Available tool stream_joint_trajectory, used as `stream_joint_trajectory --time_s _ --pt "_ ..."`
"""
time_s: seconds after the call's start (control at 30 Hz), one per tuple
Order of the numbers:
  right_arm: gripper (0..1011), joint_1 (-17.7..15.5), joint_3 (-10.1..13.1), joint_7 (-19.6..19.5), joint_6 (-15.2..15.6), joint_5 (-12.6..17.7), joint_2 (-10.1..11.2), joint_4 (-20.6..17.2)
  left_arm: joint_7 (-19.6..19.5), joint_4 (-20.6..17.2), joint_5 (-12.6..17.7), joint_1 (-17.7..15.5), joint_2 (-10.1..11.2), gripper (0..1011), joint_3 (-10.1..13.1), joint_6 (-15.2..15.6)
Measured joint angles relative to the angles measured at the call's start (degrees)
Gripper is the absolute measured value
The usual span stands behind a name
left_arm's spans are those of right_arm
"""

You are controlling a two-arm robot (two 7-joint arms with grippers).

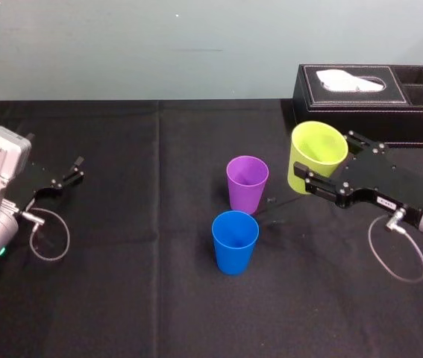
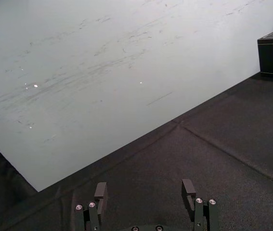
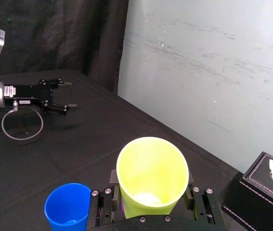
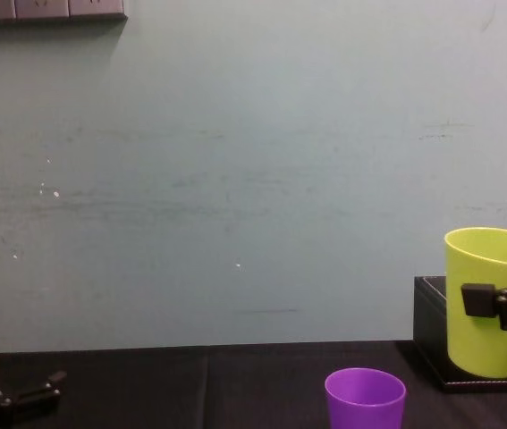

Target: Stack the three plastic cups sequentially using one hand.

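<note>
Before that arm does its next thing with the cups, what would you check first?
1. Grip: right gripper closed on the yellow-green cup, a finger on each side: ok.
2. Yellow-green cup clear of the table: ok, its base hangs about level with the purple cup's rim.
3. Purple cup upright, mouth open: ok.
4. Yellow-green cup above the purple cup: not ok, it is off to the right.
5. Blue cup upright, apart from the purple cup: ok.
6. Left gripper open, parked far left: ok.
</note>
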Motion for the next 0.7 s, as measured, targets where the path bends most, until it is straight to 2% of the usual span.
stream_joint_trajectory --time_s 0.3,0.7 --pt "744 3.8 -2.3 0.0 1.8 -0.7 -1.5 2.2 0.0 0.0 0.0 0.0 0.0 1011 0.0 0.0" --pt "744 9.7 -6.5 0.1 3.0 -2.9 -4.5 6.9 0.0 0.0 0.0 0.0 0.0 1011 0.0 0.0"
